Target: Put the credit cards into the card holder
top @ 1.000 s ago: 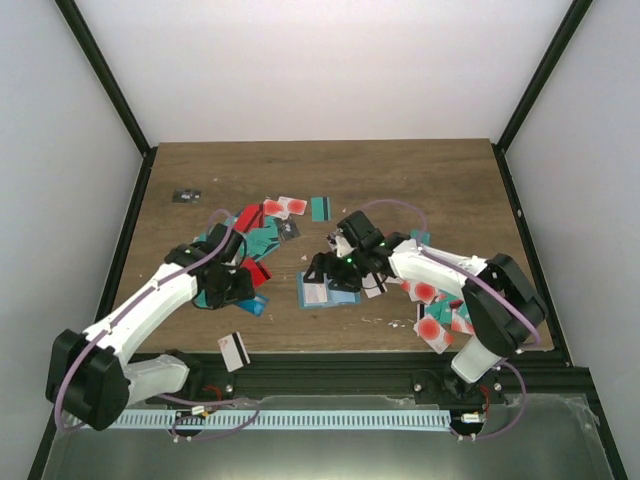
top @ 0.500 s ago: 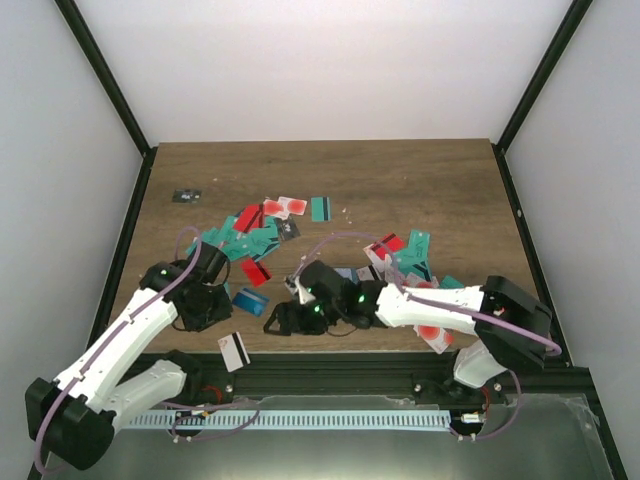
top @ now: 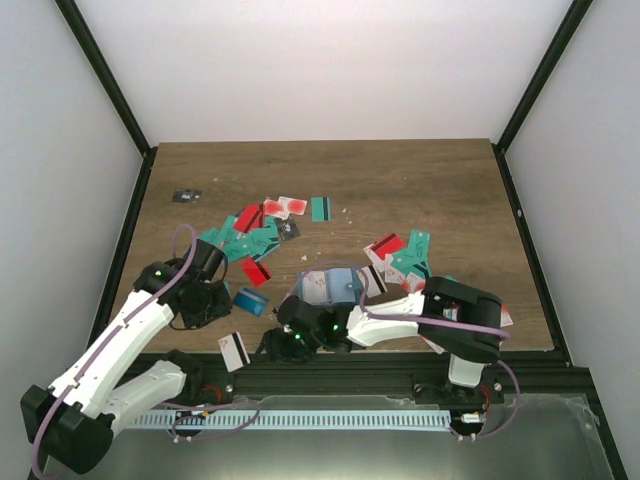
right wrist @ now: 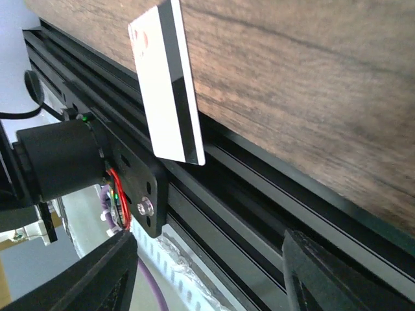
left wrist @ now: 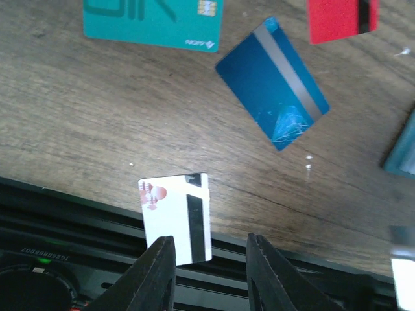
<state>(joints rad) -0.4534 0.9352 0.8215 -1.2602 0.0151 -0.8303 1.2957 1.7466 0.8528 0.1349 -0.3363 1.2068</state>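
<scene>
At near edge of table (left wrist: 78,129), white striped card (left wrist: 175,218) overhangs. Left pincer (left wrist: 209,249) part-open, empty; right pincer (right wrist: 207,259) wide, empty.

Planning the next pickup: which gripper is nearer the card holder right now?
Right. The right gripper hangs at the front edge of the table, just near-left of the card holder; the left gripper is farther left, beyond the blue card.

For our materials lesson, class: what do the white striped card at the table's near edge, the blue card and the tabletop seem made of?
White striped card: likely thin stiff plastic, smooth; it overhangs the edge without drooping.
Blue card: probably glossy plastic; pale scuffs show on its sheen.
Tabletop: wood or wood-look laminate, matte; grain lines run across it.
</scene>
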